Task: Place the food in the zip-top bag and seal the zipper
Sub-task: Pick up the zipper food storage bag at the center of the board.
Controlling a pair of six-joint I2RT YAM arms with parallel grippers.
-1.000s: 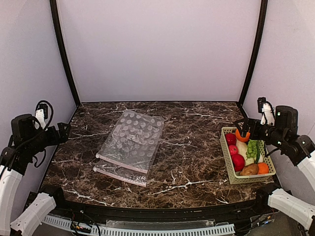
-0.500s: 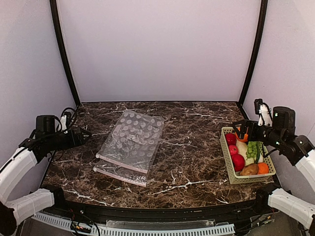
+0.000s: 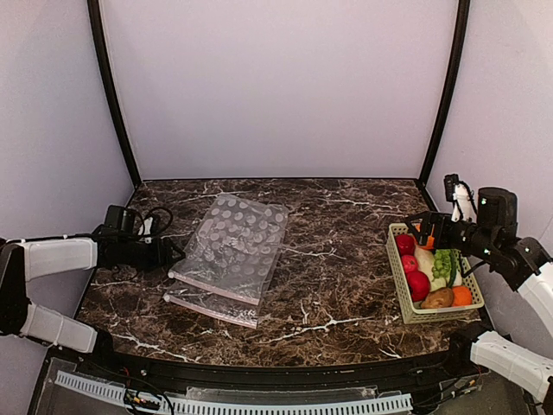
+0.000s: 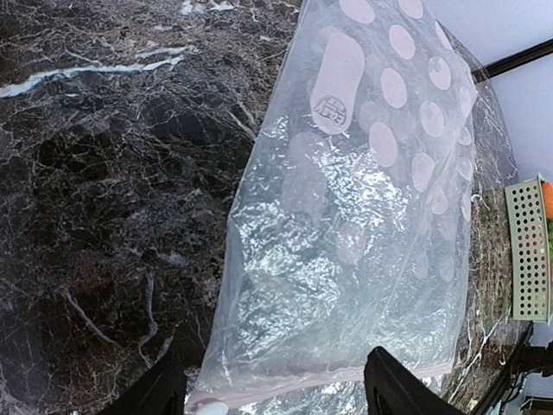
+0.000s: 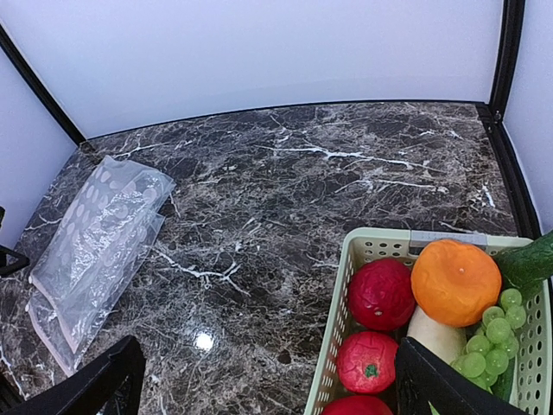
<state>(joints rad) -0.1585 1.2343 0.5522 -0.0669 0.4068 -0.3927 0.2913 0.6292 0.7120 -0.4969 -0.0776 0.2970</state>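
Left claw (image 4: pixel 276 393), jaws wide, hovers at the pink-edged clear dotted plastic bag (image 3: pixel 232 244), nine o'clock of worktop (image 3: pixel 346 285) centre. I judge it may pinch the second bag (image 3: pixel 212 304) beneath too.

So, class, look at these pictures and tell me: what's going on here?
Two robot arms are set up to bag toy food, but nothing is bagged yet. The left gripper, open, sits low at the edge of the clear white-dotted zip-top bag, which lies flat on a second similar bag. The right gripper, open and empty, hovers over the pale green slotted basket holding the toy fruits and vegetables.
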